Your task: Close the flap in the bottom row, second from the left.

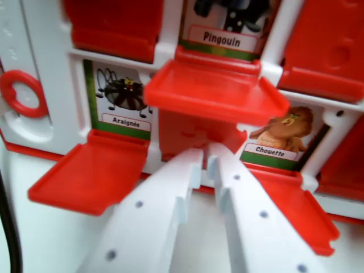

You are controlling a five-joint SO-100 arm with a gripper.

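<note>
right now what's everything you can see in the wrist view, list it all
open flaps: three, red, hanging flat out from the board; Araignée's at lower left, Pingouin's at centre, Chouette's at lower right
closed flaps: at least four, red; top left, top right, between Araignée and Chouette behind the gripper tips, one partly seen at right edge
picture cards: three; spider labelled Araignée, Pingouin label, owl labelled Chouette
board frame: one, white
ring: one, red, left edge
cable: one, black, bottom left
gripper: one, white, bottom centre, jaws nearly together
</note>
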